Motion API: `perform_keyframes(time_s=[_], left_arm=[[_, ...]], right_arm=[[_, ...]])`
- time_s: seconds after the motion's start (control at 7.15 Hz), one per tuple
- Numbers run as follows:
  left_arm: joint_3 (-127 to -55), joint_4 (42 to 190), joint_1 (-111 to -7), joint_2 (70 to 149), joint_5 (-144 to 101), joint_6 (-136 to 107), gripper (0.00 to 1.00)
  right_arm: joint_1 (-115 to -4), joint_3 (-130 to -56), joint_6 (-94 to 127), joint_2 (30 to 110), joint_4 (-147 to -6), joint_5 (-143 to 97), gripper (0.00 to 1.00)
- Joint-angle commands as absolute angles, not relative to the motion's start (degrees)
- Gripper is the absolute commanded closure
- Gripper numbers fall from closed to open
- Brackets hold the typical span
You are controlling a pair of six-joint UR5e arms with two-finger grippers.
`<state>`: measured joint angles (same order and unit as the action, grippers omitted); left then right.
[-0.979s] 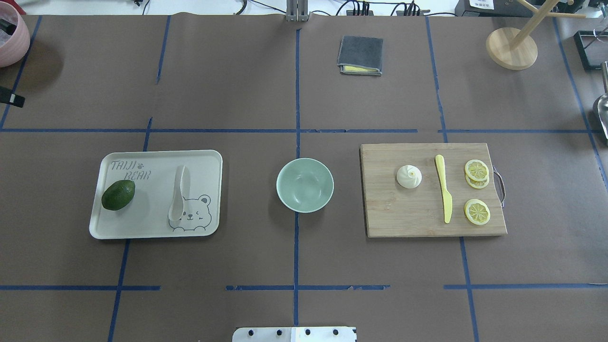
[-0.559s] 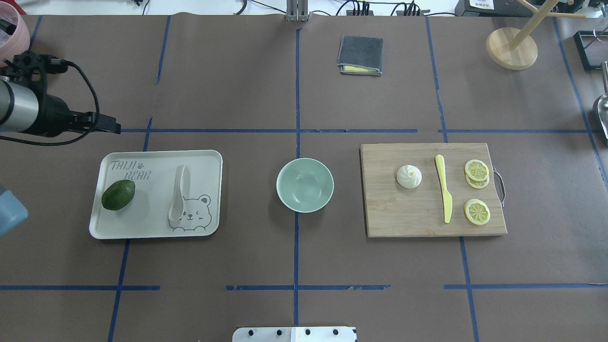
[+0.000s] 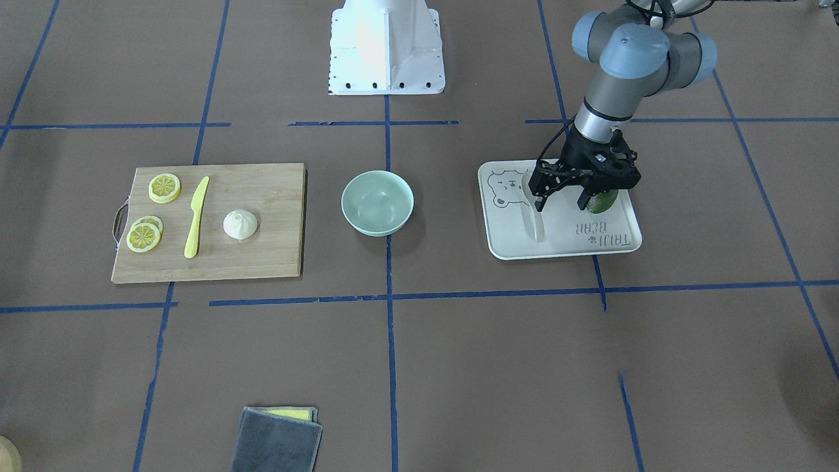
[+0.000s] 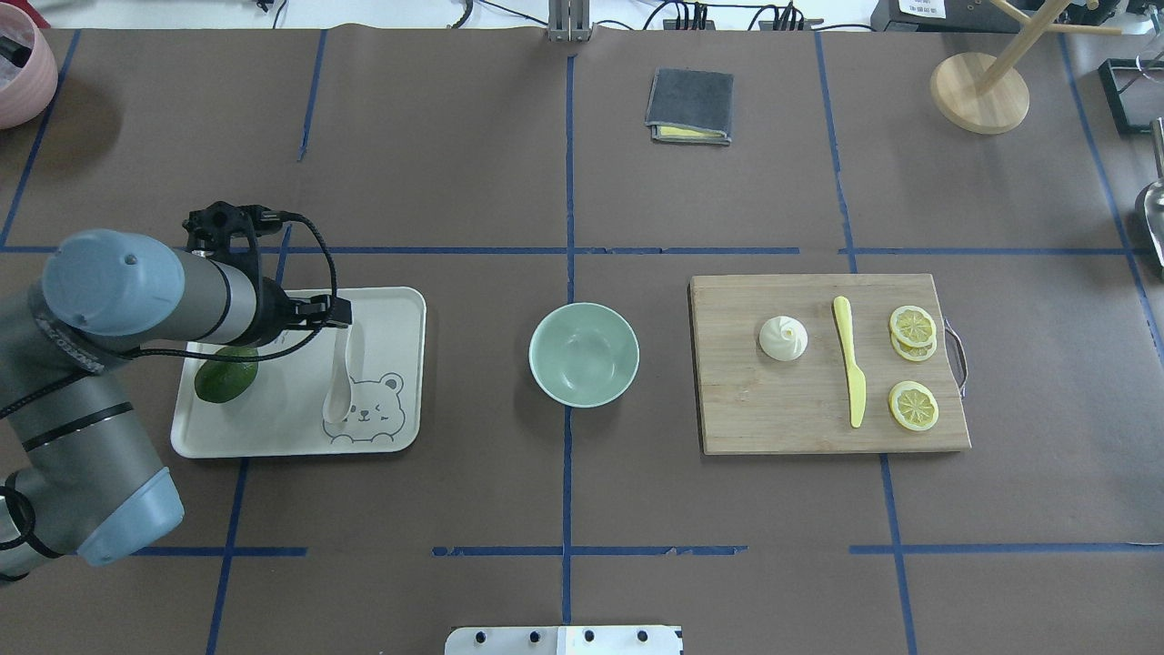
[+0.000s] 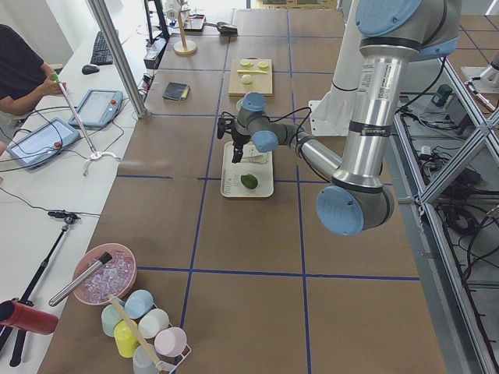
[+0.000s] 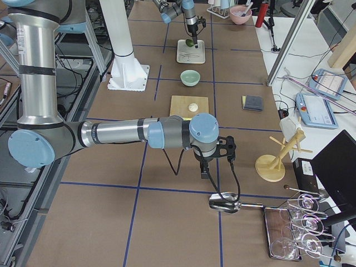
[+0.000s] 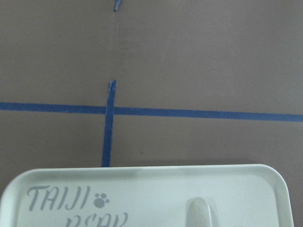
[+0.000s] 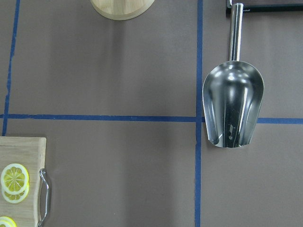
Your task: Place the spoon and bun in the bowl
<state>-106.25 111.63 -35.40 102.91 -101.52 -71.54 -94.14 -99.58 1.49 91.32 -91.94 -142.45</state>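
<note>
Risk: the spoon (image 4: pixel 341 377) lies flat and glossy on the smooth bear-print tray (image 4: pixel 405 305), so a pinch off the handle's centre would likely skate it aside or tip the scoop up. One finger also stands just beside the avocado (image 4: pixel 223 384) and may nudge it. Left hand (image 3: pixel 561 202): fingers spread wide, empty, poised over the spoon's handle, contact not discernible; right hand (image 6: pixel 204 171): far off by a metal scoop (image 8: pixel 233 106), wide open. Bowl (image 4: pixel 584 355): empty, mid-worktop; bun (image 4: pixel 783 337): on the cutting board (image 4: pixel 727 418), well apart.
</note>
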Motion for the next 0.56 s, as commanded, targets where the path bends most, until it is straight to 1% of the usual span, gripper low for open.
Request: perform_keyframes(time_s=[0.0, 0.14, 0.42], left_arm=[[-104.3, 110.8, -33.9, 104.6, -100.5, -72.9, 0.17], [-102.2, 111.2, -33.9, 105.2, -100.6, -72.7, 0.18], [-101.3, 111.2, -33.5, 106.3, -100.6, -72.8, 0.27]], right_arm=[[-94.1, -99.7, 1.6, 91.1, -91.9, -142.5, 0.00], [-94.1, -99.8, 1.9, 91.1, -91.9, -142.6, 0.00], [-94.0, -99.9, 1.9, 91.1, -91.9, -142.6, 0.00]])
